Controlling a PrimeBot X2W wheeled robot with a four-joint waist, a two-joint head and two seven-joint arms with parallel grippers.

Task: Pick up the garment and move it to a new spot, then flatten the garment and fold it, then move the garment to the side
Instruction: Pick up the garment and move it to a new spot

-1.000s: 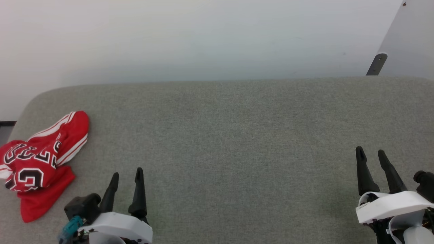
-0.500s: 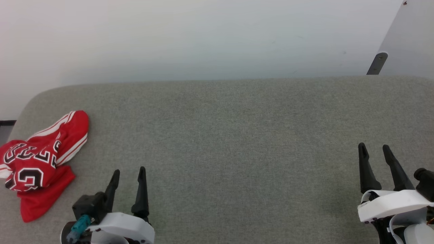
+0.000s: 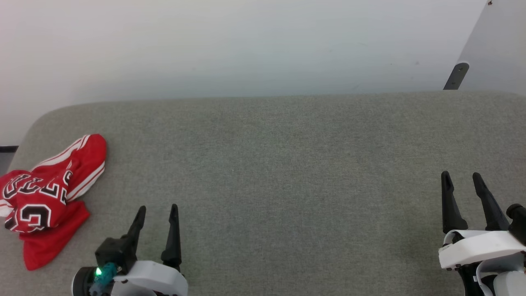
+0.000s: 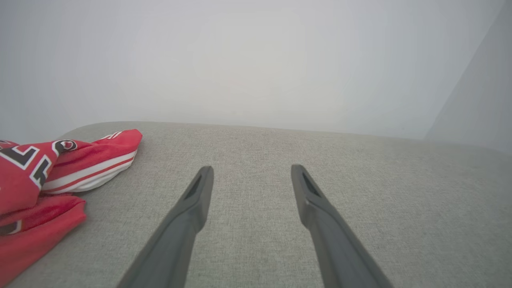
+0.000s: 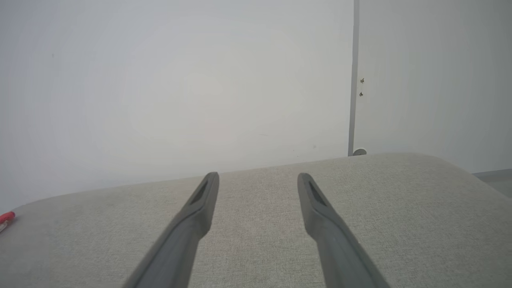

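**A:** Nearest first. How do the left jaws stand?

**B:** Spread wide, with nothing between them. In the head view their two dark fingers (image 3: 172,236) rise from the lower left over bare grey cloth. A small green light (image 3: 98,271) glows on the wrist below them.

**A:** And the right jaws?

**B:** The same: spread and holding nothing. They stand at the lower right, over the grey fabric of the bench (image 3: 287,164).

**A:** Where is the garment?

**B:** The garment (image 3: 45,193) lies crumpled in a heap at the bench's left end, near the rounded corner. It is to the left of the left jaws and apart from them, and nothing touches it. It is red, with black, white-edged lettering facing up. A white-striped band runs along the fold that reaches toward the far edge.

**A:** Does the right wrist view catch it?

**B:** A sliver of red at that view's left edge, well apart from the right jaws.

**A:** And farther back?

**B:** Behind the bench there is a plain pale wall (image 3: 246,49). At the upper right a pale panel (image 3: 501,41) meets it. A small dark grey fitting (image 3: 456,77) sits at the panel's foot, just above the bench's far edge.
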